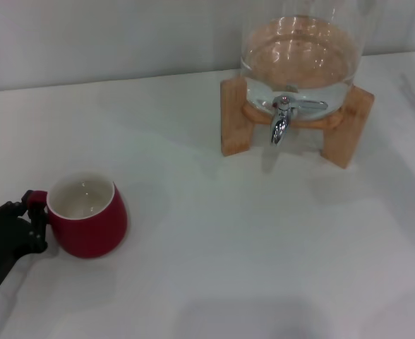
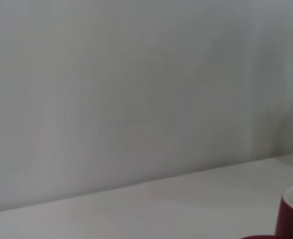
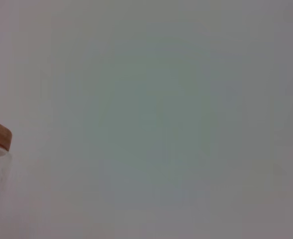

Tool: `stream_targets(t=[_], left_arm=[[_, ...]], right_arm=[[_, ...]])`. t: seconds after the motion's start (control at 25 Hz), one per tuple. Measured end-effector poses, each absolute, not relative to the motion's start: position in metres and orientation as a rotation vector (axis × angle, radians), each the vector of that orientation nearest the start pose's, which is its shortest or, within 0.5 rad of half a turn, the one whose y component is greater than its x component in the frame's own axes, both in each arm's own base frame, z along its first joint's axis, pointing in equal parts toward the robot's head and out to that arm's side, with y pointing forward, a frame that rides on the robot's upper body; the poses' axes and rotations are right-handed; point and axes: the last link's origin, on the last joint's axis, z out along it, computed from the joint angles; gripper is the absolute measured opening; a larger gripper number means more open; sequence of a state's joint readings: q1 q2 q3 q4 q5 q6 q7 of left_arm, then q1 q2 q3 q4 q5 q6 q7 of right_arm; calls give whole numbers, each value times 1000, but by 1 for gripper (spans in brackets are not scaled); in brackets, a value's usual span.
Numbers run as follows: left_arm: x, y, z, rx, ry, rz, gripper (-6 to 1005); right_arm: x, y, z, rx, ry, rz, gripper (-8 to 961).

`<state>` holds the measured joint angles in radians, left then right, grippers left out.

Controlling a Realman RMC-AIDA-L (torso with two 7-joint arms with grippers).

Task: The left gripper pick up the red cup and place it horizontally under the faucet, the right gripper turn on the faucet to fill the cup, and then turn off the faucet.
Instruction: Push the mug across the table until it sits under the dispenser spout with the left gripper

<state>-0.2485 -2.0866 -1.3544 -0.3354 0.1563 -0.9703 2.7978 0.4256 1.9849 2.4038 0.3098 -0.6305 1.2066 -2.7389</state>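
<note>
Nearest, at the surface's (image 1: 214, 268) left edge, the left gripper (image 1: 32, 212), black fingers (image 1: 25, 236) clenched on the small loop handle (image 1: 35, 200) of the red cup (image 1: 87, 217). Just beyond those fingers, upright on the surface, white inside showing, the cup itself; only its red edge (image 2: 292, 216) in the left wrist view. Well apart, far off to the fingers' right, the faucet (image 1: 281, 120), chrome spout down, on a clear glass jar (image 1: 299, 53) with a wooden stand (image 1: 239, 116). Right gripper nowhere in view
</note>
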Motion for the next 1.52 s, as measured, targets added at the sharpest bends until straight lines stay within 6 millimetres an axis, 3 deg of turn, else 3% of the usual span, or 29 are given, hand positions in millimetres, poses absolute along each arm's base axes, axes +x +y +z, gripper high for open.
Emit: stream_targets(t=[0.12, 0.44, 0.68, 1.52], left_arm=[[-336, 289, -55, -1953, -581, -597, 109], [-325, 293, -54, -1951, -554, -634, 110], [-305, 303, -58, -1992, -505, -679, 111], [-225, 332, -99, -2189, -463, -590, 113]], right_arm=[[349, 356, 126, -1397, 315, 738, 672], [349, 356, 126, -1400, 314, 741, 672], [345, 357, 123, -1414, 302, 753, 672], [335, 354, 114, -1453, 263, 798, 671]])
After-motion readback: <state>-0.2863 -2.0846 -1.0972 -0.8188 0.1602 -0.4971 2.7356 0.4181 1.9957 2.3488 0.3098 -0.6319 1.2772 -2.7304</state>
